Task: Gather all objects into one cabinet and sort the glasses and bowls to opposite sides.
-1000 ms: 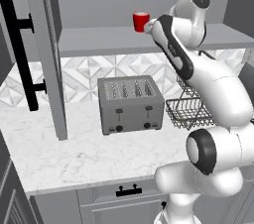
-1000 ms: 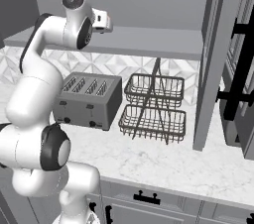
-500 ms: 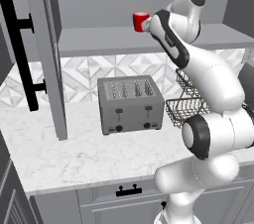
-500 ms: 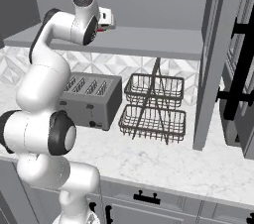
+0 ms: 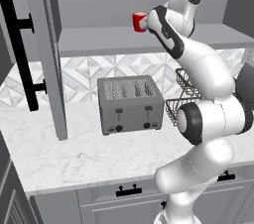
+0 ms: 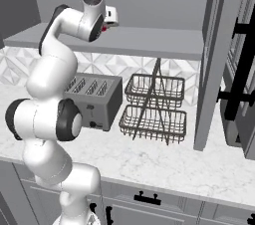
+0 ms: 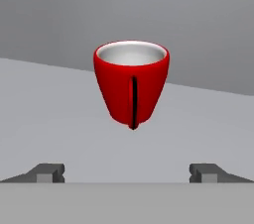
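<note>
Red mug — just beyond spread fingertips

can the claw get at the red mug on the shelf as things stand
Probably yes: the claw is open and faces the red mug head-on, handle toward it, with bare cabinet shelf between them and nothing in the way.

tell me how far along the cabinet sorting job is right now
Early, by the look of it. Done: the cabinet door stands open and one red mug sits upright on the shelf. In hand: nothing; the gripper is open, fingertips spread apart and short of that mug, handle facing it. Left: the other items aren't visible here, so gathering and sorting them can't be confirmed.
</note>
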